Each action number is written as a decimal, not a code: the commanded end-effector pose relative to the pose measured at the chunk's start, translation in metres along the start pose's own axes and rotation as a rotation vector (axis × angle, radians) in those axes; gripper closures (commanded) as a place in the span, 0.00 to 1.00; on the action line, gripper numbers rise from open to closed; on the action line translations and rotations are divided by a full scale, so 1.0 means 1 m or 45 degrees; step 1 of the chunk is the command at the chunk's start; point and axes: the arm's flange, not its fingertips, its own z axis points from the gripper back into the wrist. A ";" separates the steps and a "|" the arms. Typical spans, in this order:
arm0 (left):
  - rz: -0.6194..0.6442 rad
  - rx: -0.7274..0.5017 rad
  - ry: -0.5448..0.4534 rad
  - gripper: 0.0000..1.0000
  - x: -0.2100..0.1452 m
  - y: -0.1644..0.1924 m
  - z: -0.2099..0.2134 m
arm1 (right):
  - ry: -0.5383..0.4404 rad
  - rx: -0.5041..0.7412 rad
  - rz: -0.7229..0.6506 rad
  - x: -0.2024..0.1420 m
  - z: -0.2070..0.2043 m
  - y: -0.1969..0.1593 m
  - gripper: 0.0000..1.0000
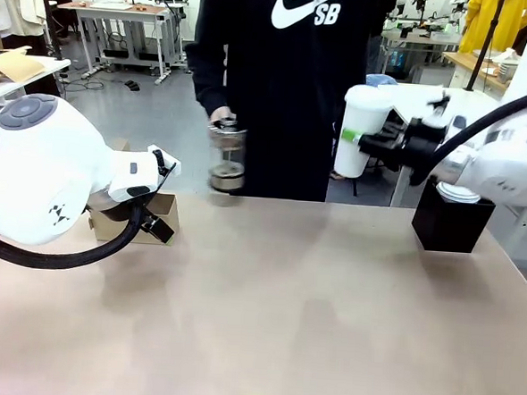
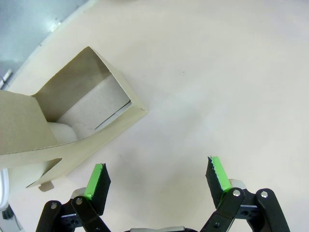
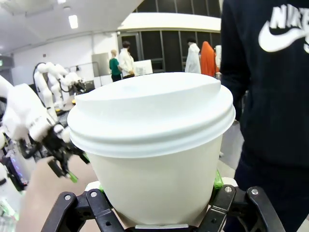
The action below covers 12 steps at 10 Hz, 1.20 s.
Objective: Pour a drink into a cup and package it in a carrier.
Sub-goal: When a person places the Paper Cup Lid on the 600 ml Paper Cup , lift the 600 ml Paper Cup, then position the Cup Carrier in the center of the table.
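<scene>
White lidded cup (image 3: 154, 145) clamped aloft in my right pincer (image 3: 159, 185) | left pincer (image 2: 157, 176) gapes empty beside carrier (image 2: 72, 104) | packaging remains, I judge.

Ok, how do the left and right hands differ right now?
The left hand is open and empty; the right hand is shut on the lidded cup. The left hand points down at the table beside the carrier; the right hand holds its cup upright, well above the table. Both are black with green pads.
</scene>
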 end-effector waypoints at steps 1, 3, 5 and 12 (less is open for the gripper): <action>0.002 -0.002 -0.001 0.00 0.000 0.001 0.000 | 0.072 -0.038 -0.009 0.047 0.010 0.029 0.19; 0.002 -0.002 -0.001 0.00 0.000 0.001 0.000 | 0.133 -0.038 0.014 0.069 0.008 0.044 0.19; 0.002 -0.002 -0.001 0.00 0.000 0.001 0.000 | 0.153 -0.016 0.011 0.073 0.001 0.048 0.19; 0.002 -0.002 -0.001 0.00 0.000 0.001 0.000 | 0.098 -0.035 0.050 0.076 0.008 0.046 0.19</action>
